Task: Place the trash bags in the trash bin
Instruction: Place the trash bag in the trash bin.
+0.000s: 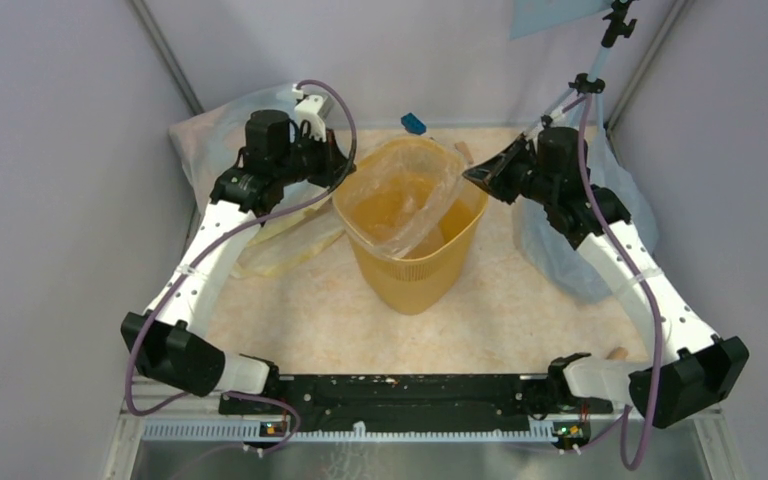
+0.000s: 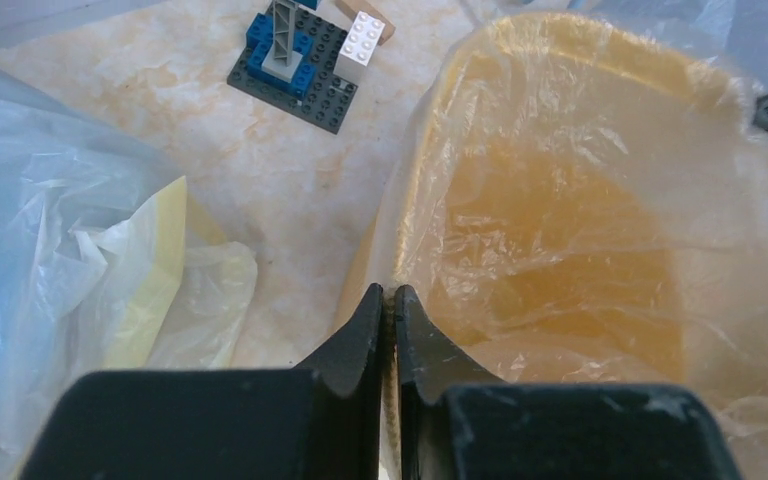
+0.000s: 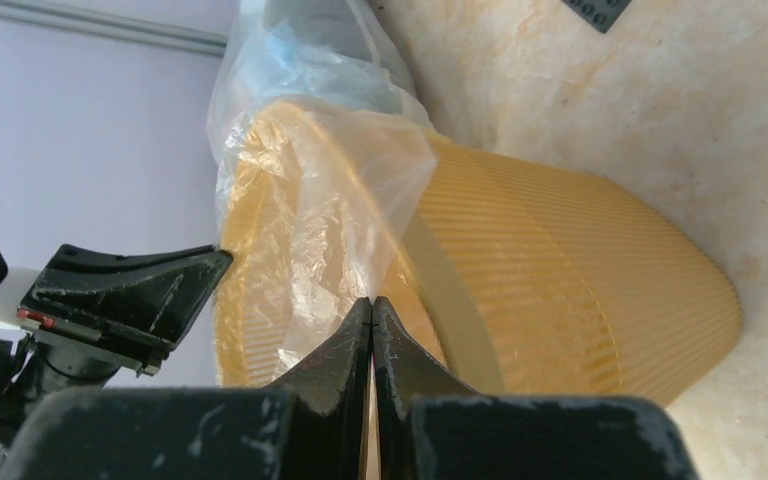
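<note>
The yellow-orange trash bin (image 1: 410, 262) stands upright mid-table. A clear, wrinkled trash bag (image 1: 428, 198) is draped over its mouth and sags inside. My left gripper (image 1: 344, 168) sits at the bin's left rim, and in the left wrist view its jaws (image 2: 388, 293) are shut on the bag's film (image 2: 580, 150) at the rim. My right gripper (image 1: 473, 176) is at the right rim. The right wrist view shows it (image 3: 371, 302) shut on the bag's edge (image 3: 320, 200), with the ribbed bin wall (image 3: 580, 290) beside it.
Bluish plastic sacks lie at the back left (image 1: 210, 130) and by the right arm (image 1: 560, 255). A pale yellowish bag (image 1: 280, 245) lies left of the bin. A blue-and-white block tower on a dark plate (image 2: 305, 50) stands behind the bin. Grey walls enclose the table.
</note>
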